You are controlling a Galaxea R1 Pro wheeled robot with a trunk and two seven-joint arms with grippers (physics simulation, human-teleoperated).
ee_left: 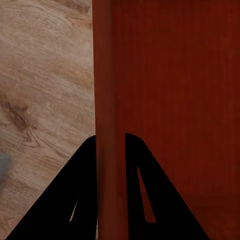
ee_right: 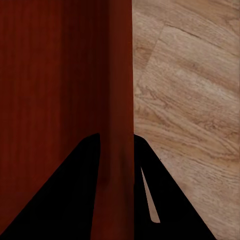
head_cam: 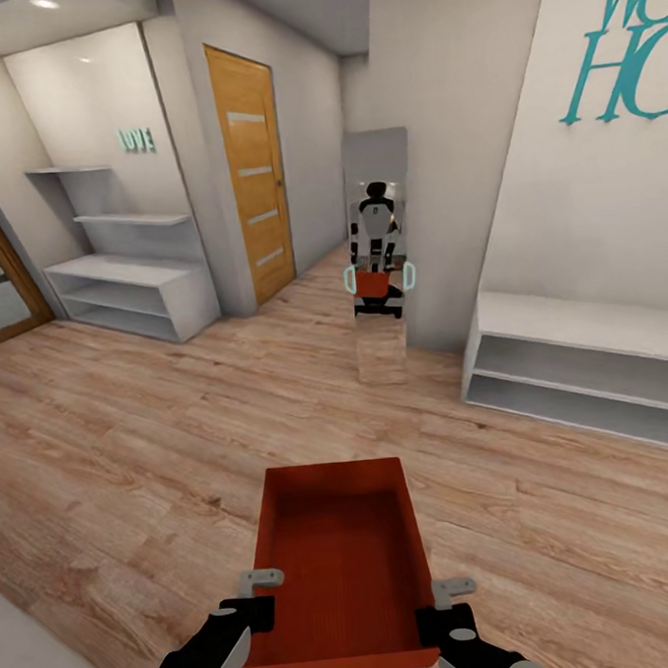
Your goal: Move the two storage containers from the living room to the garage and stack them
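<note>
One red-orange storage container (head_cam: 343, 561) hangs low in front of me over light wood-plank flooring, its open top empty. My left gripper (head_cam: 254, 606) is shut on its left wall near the near corner. My right gripper (head_cam: 447, 604) is shut on the right wall. In the left wrist view the thin container wall (ee_left: 111, 90) runs between the black fingers of the left gripper (ee_left: 111, 137). The right wrist view shows the other container wall (ee_right: 117, 75) clamped in the right gripper (ee_right: 116, 136). The garage is out of view.
A tall mirror (head_cam: 380, 242) straight ahead reflects me and the bin. An orange striped door (head_cam: 253, 171) stands to its left. White shelving (head_cam: 123, 278) lines the left wall, and a low white bench shelf (head_cam: 583, 358) sits at the right.
</note>
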